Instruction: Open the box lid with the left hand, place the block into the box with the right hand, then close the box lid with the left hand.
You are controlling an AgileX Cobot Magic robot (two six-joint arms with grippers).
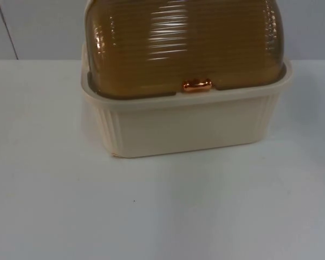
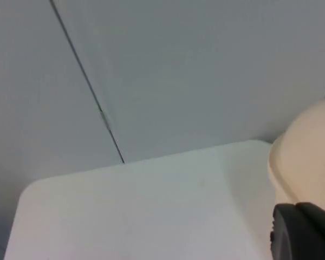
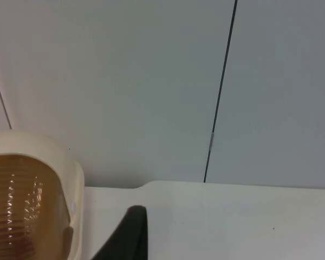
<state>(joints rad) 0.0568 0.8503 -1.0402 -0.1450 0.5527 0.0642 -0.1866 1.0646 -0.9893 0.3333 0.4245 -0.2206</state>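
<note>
The cream box (image 1: 184, 122) stands on the white tabletop (image 1: 151, 211) against the grey wall (image 1: 38, 27), its amber ribbed lid (image 1: 184, 43) down and the copper handle (image 1: 197, 85) at the front rim. A left pincer fingertip (image 2: 303, 233) shows beside the box's corner (image 2: 306, 157), and a right pincer fingertip (image 3: 127, 235) shows beside the box's other end (image 3: 35, 195); whether either pincer is released or clenched cannot be told.

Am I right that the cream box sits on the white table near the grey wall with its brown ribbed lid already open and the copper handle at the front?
Not quite: the lid is shut, not open. In the top view it rests down on the rim of the cream box, with the copper handle at the front edge. The rest holds: the box stands on the white table near the grey wall.
</note>
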